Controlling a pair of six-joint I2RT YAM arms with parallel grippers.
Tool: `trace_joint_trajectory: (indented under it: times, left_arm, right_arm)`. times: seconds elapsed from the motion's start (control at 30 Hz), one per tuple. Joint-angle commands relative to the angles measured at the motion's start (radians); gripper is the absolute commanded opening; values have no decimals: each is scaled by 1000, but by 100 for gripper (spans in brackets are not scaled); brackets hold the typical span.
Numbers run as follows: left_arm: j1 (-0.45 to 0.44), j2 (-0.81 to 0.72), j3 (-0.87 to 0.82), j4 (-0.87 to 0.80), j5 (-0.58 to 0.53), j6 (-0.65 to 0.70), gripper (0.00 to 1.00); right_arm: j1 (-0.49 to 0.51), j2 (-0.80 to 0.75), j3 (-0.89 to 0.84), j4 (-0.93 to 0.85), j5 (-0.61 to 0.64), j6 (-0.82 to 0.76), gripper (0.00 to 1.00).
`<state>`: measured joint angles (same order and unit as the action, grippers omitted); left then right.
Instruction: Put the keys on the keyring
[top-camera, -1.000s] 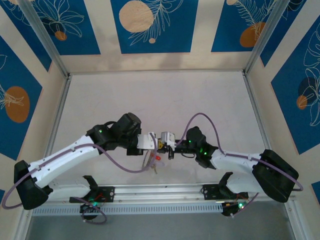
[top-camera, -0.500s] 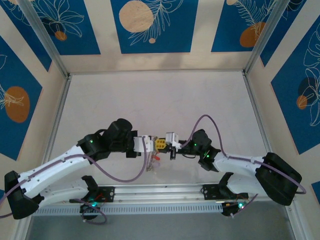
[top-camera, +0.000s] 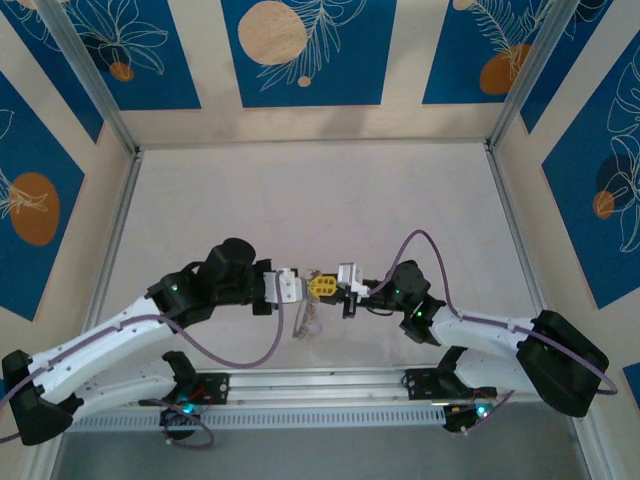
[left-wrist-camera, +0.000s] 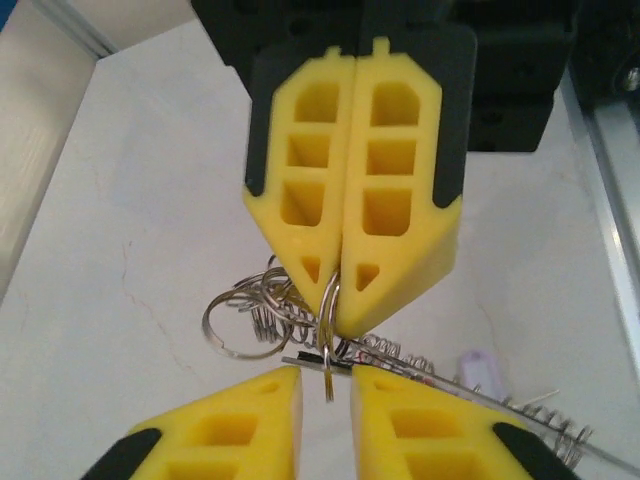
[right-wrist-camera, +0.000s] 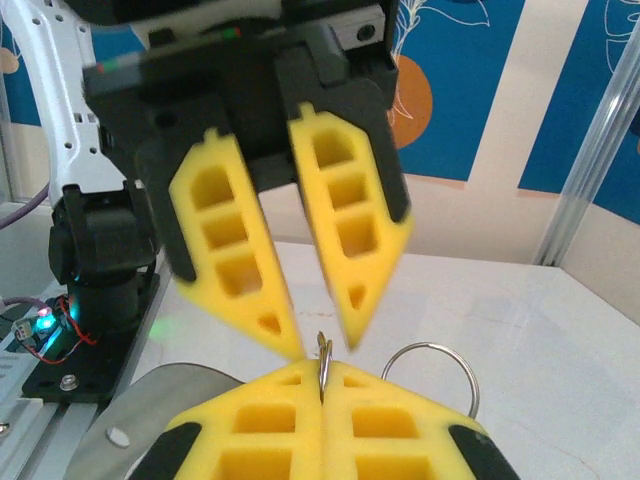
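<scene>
Pinching a thin ring (left-wrist-camera: 331, 300) edge-on in the pressed-together right fingers (left-wrist-camera: 400, 260), tip to tip with the left fingers (left-wrist-camera: 240, 410), slightly spread and straddling its lower edge, with the keyring (left-wrist-camera: 500, 400) wire running crosswise just below, above the worktop (left-wrist-camera: 120, 260).

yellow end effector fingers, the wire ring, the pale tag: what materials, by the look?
Fingers: matte yellow plastic, probably 3D-printed; hollow lattice cells, no shine.
Keyring: thin silvery metal wire, likely steel; bright glints along the loop.
Tag: pale, slightly translucent plastic by the look; too blurred to be sure.
</scene>
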<state>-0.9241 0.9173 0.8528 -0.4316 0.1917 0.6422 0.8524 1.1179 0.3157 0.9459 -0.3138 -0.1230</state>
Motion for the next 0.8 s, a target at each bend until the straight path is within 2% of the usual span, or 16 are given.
trace_joint_trajectory:
  times: [0.0, 0.23, 0.33, 0.5, 0.57, 0.7, 0.77]
  left_arm:
    - [5, -36, -18, 13, -2, 19, 10]
    - [3, -43, -36, 18, -16, 46, 11]
    - [3, -35, -46, 45, 10, 53, 24]
    - [4, -20, -37, 41, 55, 63, 28]
    - [4, -19, -44, 51, 59, 71, 26]
    - [3, -11, -37, 49, 41, 71, 8]
    - [4, -10, -41, 56, 38, 74, 7]
  right_arm:
    - [1, -35, -1, 40, -1, 0, 0]
    - [-1, -26, 6, 43, -16, 15, 0]
    - [0, -21, 12, 41, -30, 15, 0]
    - [-3, -15, 15, 39, -28, 18, 0]
    - [-2, -15, 17, 37, -33, 19, 0]
    - [-3, -7, 21, 39, -31, 22, 0]
    - [-3, -4, 24, 38, -38, 20, 0]
